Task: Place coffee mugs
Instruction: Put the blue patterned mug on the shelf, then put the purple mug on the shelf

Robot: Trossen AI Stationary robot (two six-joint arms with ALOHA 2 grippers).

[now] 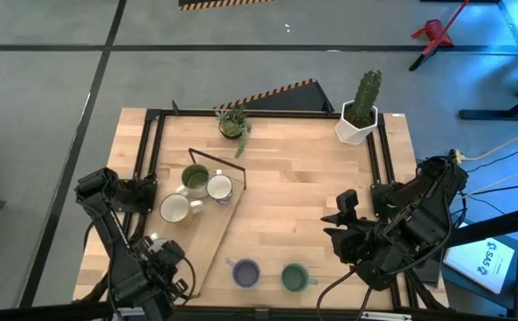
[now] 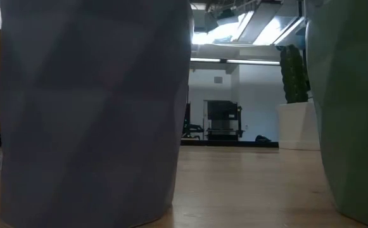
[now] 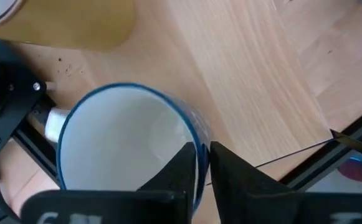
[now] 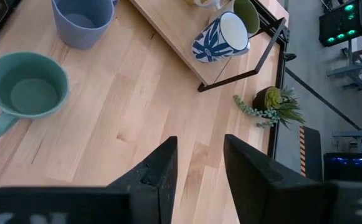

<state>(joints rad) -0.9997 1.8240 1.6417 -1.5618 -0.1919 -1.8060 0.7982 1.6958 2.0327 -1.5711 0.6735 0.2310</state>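
- Left wrist view checked first: found the left gripper (image 3: 204, 152) clamped on the wall of a white mug with a blue rim (image 3: 128, 149), one finger inside the rim and one outside.
- Placed that mug near the table's front-left edge, just beside the corner of the wooden tray (image 1: 207, 234) and close to the black frame rail (image 3: 25, 134); could not tell whether lifted or resting on the wood.
- Judged the thin one-sided pinch the main risk: could let the mug swing or slip out during a carry, with its weight hanging off one wall.
- Judged a second risk at the tray: could knock the green, patterned and white mugs on the tray (image 1: 196, 189), which sat close together and left little free room.
- Found the right gripper (image 4: 196, 168) spread open and empty, hovering over bare table (image 1: 303, 192) at the right, well apart from the tray.
- Read the held mug as mouth-up toward the wrist camera, long axis running along the fingers; a pale lump opposite the fingers, possibly the handle, not certain.
- Saw the lavender mug (image 1: 245, 272) and a second green mug (image 1: 294, 278) upright near the front edge, mouths up, axes vertical, side by side but apart; green handle toward the right arm's side.
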